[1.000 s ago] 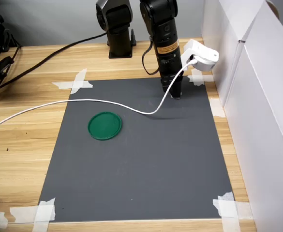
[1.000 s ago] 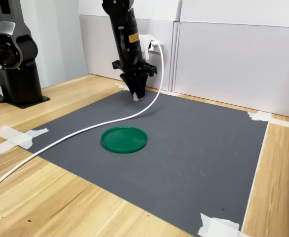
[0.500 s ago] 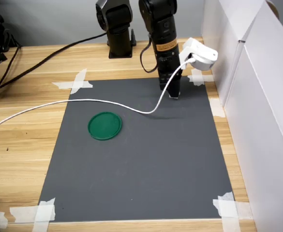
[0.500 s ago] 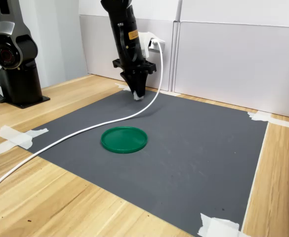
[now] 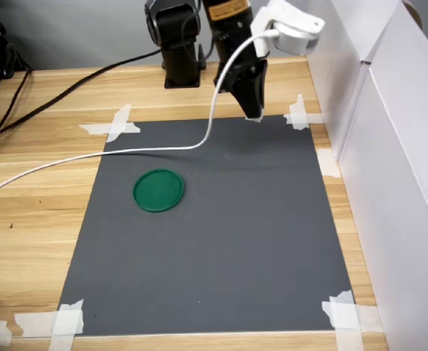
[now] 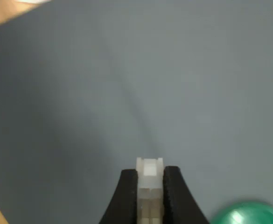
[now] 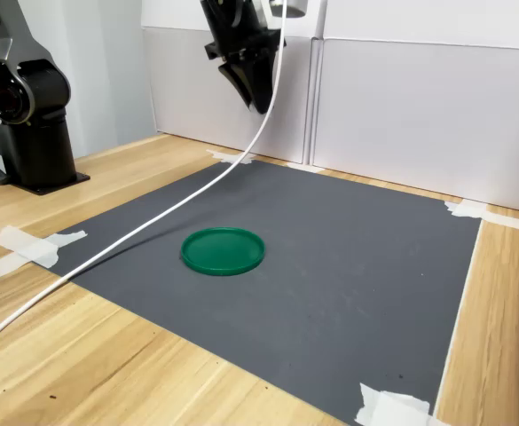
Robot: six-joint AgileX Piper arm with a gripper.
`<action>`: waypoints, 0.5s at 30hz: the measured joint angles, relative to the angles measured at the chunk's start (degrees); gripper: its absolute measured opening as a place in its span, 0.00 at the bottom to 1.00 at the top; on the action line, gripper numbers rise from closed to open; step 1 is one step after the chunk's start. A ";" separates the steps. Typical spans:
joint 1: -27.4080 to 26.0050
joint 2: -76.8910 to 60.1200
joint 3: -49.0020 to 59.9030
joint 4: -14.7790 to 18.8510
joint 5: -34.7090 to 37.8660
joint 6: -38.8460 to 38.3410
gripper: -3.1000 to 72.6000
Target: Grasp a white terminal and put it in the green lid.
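Above the far edge of the grey mat [image 5: 221,234] I see my gripper [image 5: 254,113] raised in the air, its two black fingers [image 6: 127,196] closed narrowly on the terminal [image 6: 149,186]; in the wrist view the small whitish ridged block sits clamped between them, its end showing a little past the tips; in the first exterior view only a pale bit is visible at the tip, and in the second exterior view I cannot make it out against the wall. On the mat lies the lid [image 5: 159,190], flat, green and round, well apart from the gripper, toward the first exterior view's left; nothing is visible in it; the wrist view catches only its edge [image 6: 248,213]. From the arm a white cable [image 5: 126,152] hangs down and runs across the mat and over the wooden table [image 5: 38,219]; white tape [image 5: 67,320] holds the mat's corners.
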 joint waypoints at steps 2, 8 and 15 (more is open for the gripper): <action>-2.55 -0.07 -1.62 0.19 1.78 -0.90 0.16; -11.16 -0.07 -3.44 0.78 3.45 -3.15 0.16; -18.47 1.06 -3.44 0.85 3.90 -5.19 0.16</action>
